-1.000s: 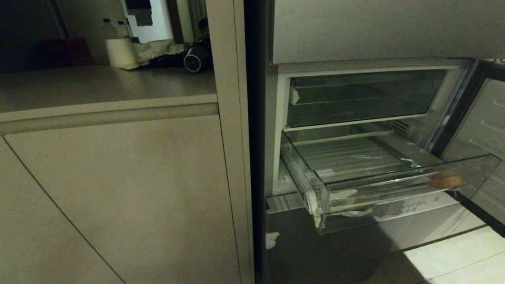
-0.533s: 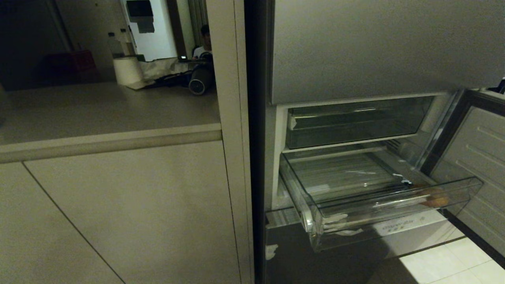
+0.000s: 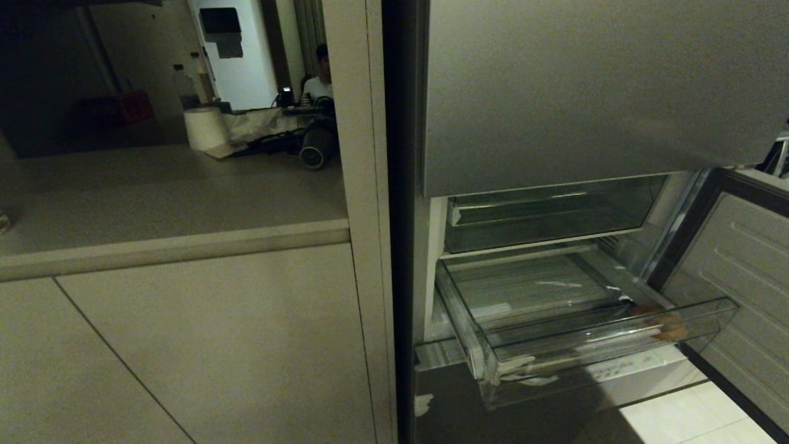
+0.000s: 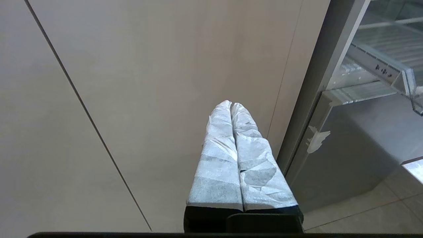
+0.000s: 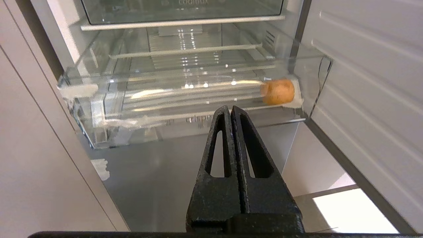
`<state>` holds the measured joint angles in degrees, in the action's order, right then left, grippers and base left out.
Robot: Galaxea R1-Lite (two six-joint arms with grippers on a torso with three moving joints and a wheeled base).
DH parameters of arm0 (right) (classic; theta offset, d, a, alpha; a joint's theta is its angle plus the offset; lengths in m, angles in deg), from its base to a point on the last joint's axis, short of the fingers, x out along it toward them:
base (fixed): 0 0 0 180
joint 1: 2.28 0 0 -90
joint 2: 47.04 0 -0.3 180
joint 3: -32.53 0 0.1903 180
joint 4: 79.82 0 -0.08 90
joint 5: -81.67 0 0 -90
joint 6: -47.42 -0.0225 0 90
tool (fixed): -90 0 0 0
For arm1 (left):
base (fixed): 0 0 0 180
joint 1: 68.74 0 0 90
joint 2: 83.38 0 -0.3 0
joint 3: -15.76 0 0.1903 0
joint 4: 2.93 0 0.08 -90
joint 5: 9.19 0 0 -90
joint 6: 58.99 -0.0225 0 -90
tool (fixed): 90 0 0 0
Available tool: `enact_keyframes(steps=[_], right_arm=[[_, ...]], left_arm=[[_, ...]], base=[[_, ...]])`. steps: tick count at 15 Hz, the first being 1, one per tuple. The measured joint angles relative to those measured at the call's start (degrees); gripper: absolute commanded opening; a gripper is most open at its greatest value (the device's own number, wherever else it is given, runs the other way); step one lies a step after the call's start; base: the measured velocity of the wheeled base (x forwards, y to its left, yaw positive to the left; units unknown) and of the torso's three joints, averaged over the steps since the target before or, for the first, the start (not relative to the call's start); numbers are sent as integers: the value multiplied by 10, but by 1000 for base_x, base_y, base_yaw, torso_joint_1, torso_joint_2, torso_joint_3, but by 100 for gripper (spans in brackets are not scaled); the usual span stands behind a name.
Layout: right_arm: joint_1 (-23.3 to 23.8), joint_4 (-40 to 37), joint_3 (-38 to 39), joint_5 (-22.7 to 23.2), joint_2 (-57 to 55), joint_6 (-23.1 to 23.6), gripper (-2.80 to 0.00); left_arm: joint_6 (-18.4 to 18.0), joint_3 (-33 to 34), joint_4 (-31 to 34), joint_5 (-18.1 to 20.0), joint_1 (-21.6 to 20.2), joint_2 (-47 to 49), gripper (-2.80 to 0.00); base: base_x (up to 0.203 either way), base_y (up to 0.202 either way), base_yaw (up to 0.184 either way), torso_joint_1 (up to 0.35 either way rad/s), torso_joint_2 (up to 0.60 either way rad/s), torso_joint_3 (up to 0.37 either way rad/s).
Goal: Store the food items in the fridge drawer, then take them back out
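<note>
one food lump (image 5: 277, 91) in fridge drawer (image 5: 99, 99) corner, beyond empty, pinched-together right claw (image 5: 231, 108)

Partly cut-off word "coolbox" on the upper clear tray (image 5: 181, 10), faint unreadable print on the fridge drawer (image 5: 198, 119) front

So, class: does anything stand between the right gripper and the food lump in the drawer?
Yes. The drawer's clear front wall stands between the shut right gripper and the lump, which lies in the drawer's front corner by the open door. The drawer's top looks open.
</note>
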<state>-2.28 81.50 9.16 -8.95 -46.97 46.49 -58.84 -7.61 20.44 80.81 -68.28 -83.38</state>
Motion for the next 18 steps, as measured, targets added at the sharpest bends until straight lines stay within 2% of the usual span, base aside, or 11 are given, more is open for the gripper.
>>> enact_keyframes(steps=[10,18], right_arm=[[0,0,0,0,0,-1,-280],[0,0,0,0,0,0,-280]], left_arm=[[0,0,0,0,0,0,-280],[0,0,0,0,0,0,-280]], base=[[0,0,0,151,-323,-172],[0,0,0,4,-7,-2]])
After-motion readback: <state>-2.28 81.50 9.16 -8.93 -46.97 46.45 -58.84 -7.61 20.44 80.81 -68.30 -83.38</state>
